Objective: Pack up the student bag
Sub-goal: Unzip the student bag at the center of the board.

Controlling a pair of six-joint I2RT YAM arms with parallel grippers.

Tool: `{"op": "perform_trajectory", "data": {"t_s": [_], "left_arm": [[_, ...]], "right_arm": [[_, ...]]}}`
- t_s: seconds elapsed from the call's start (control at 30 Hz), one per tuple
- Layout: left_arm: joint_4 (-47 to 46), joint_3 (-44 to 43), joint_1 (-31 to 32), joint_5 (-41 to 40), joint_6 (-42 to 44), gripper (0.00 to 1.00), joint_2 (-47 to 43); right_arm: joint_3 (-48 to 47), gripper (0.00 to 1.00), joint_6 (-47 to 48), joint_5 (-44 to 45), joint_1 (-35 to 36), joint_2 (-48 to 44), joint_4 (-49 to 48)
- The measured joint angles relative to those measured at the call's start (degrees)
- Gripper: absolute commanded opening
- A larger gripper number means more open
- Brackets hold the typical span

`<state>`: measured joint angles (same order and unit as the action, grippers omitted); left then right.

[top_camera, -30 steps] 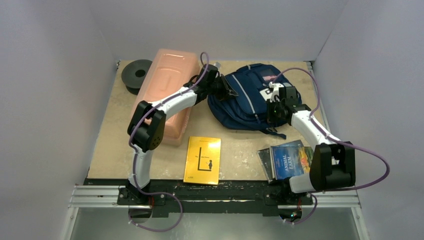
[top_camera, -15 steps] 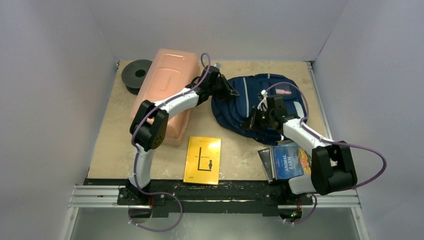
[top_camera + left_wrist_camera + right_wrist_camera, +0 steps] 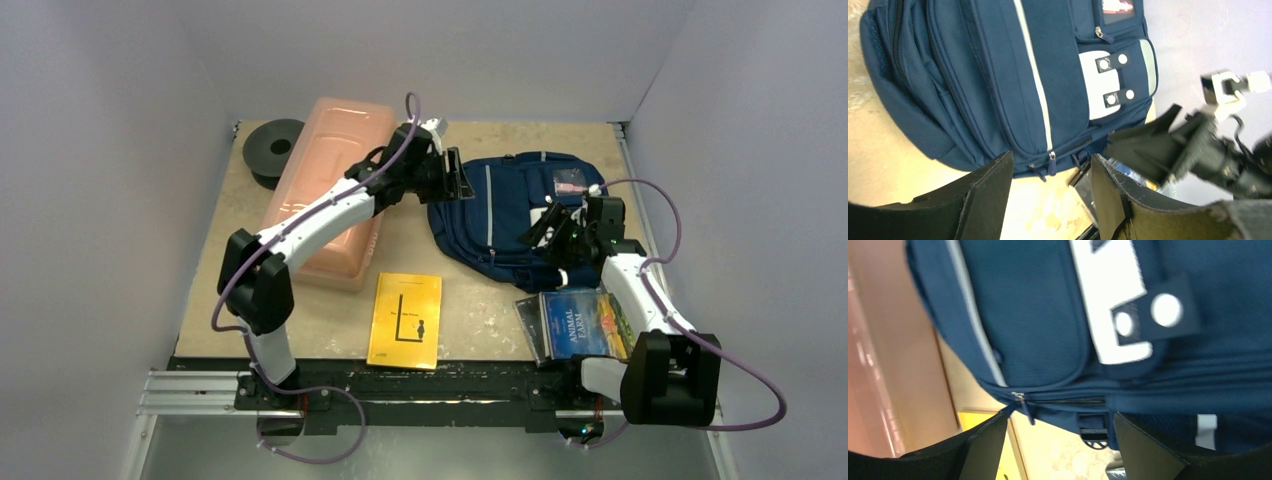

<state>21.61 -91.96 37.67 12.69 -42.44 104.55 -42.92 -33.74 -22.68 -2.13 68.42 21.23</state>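
Left hand (image 3: 1050, 167), right hand (image 3: 1060, 422) wide, empty, at student bag (image 3: 500, 210); book (image 3: 582, 325) reads "ANIMAL FARM".

Top camera: fixed high at near edge, faces down and forward, whole worktop (image 3: 480, 310) in frame. Both wrist cameras: very close, facing the student bag (image 3: 500, 215) from opposite sides. Shared: its zipped lower edge, grey snap tab (image 3: 1090, 80).

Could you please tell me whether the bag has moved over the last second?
Yes. The bag has shifted toward the near side, away from the far edge of the table and up to the blue book.
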Motion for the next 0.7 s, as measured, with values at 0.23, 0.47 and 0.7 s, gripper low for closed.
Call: {"op": "perform_trajectory", "data": {"t_s": [0.23, 0.47, 0.7], "left_arm": [[4.28, 2.8, 11.37, -3.91, 9.92, 0.53, -3.91], [7.8, 2.73, 15.96, -4.09, 10.56, 0.51, 6.16], [8.59, 2.08, 15.21, -7.48, 3.15, 0.48, 9.29]], "right_arm": [[4.66, 0.82, -4.98, 5.22, -1.79, 3.02, 0.81], [4.87, 0.82, -5.03, 6.91, -2.03, 5.35, -0.9], [4.31, 0.82, -4.24, 8.66, -2.03, 5.31, -0.92]]}}
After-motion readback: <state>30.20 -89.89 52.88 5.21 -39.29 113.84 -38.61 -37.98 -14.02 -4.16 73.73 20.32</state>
